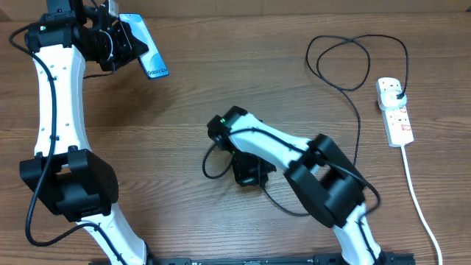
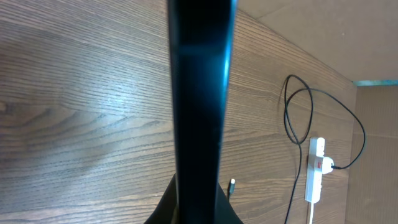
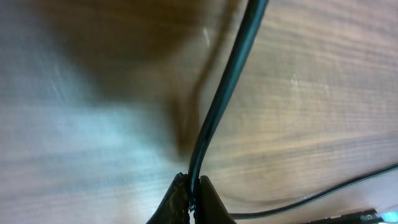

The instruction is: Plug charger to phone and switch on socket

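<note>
Currently my left gripper (image 1: 124,44) is clenched on the phone (image 1: 144,56), holding it above the table (image 1: 184,103) at the far left corner, edge-on to the wrist camera. My right gripper (image 3: 191,198) is pinched tight on the charger (image 3: 227,87) cable mid-table. The charger's plug sits in the socket (image 1: 395,112) at the right, well apart from the phone.

Socket (image 1: 395,116) lies on the counter (image 1: 184,110) at 3 o'clock; phone (image 1: 145,46) is held above it at 11 o'clock. Charger (image 3: 230,74) loops at 1 o'clock, then runs to centre.
</note>
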Available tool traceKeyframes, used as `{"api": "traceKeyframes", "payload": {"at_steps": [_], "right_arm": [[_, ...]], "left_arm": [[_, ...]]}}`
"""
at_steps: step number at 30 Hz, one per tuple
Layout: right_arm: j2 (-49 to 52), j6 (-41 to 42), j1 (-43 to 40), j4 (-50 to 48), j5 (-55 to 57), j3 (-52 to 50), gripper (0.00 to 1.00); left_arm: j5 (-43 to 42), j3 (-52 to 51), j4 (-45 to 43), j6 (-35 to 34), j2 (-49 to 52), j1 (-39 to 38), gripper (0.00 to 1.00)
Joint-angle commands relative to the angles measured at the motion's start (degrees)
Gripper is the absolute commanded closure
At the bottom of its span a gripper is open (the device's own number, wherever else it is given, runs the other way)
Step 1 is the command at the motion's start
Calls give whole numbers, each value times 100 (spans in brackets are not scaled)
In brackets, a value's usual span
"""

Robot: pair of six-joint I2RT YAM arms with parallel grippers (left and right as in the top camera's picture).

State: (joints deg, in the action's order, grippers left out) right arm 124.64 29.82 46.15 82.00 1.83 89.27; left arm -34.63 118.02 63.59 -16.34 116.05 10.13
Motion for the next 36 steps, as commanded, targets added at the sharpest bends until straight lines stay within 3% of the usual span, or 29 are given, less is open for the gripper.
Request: {"api": "traceKeyframes", "payload": {"at_steps": [1,3,4,5,6,15,20,25,30,36], "right_arm": [[-835,151,-26,-151,66,-407,89],[-918,151,-59,-175,66,-433,77],[-925,151,-72,-195,66,-431,60],[-925,151,-87,-221,66,-433,18],[-925,146,-98,-240,70,-431,0],[-925,151,-588,-643,57,-122,0],[-922,-295,-1220,-953,-887,461,0],[-911,-186,-1797,-1309,-962,852,11],[-824,-114,-1945,-1790,-988,874,13],[-90,-247,-1899,-1189,-984,1543,13]], "left_arm": [[-76,57,-50,111,-24,9,96],[-79,57,-61,111,-24,9,96],[-79,57,-61,109,-24,7,96],[-79,57,-61,109,-24,2,96],[-79,57,-61,109,-24,2,96],[-81,57,-61,109,-24,2,96],[-81,57,-59,111,-24,-7,96],[-96,57,-59,111,-24,-7,96],[-96,57,-61,111,-24,-9,96],[-96,57,-57,109,-24,-9,96]]}}
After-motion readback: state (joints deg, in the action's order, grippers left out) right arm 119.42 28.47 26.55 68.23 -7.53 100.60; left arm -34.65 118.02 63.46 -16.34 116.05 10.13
